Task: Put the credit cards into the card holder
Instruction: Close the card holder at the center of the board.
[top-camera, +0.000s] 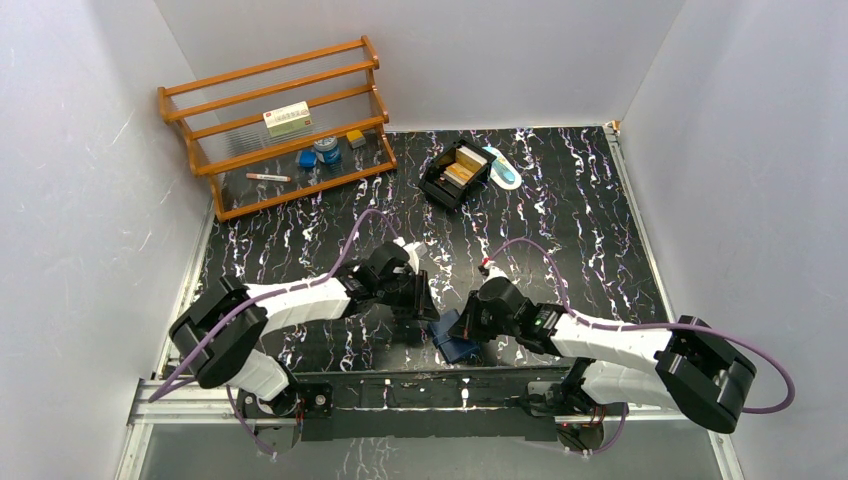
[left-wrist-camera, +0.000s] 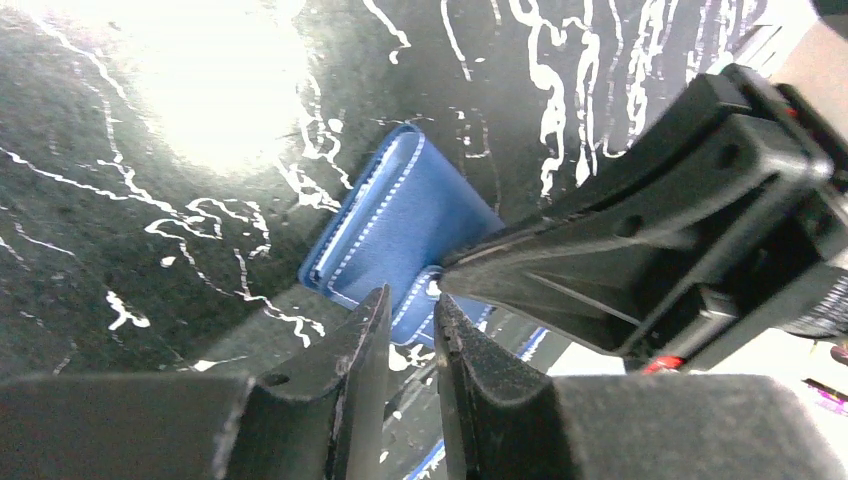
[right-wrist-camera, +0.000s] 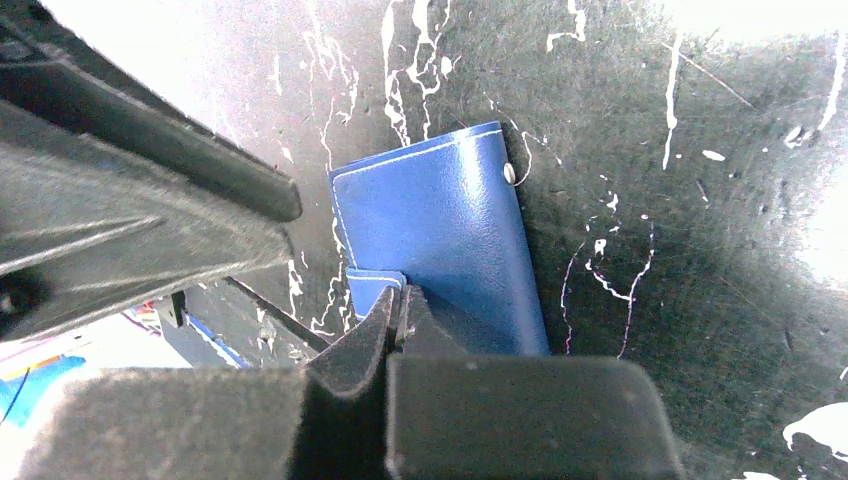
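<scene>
While the card holder (right-wrist-camera: 440, 230) lies folded on the desk (top-camera: 580, 210) near its front edge, I see my right fingers (right-wrist-camera: 365, 338) clenched on its flap. My left fingers (left-wrist-camera: 360, 340) stand slightly apart at its edge, and I cannot tell whether they grip it. The credit cards (top-camera: 462, 166) sit far back in a black tray (top-camera: 437, 192).

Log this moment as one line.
left gripper: slightly open at card holder edge | right gripper: shut on card holder flap | credit cards: in black tray
</scene>
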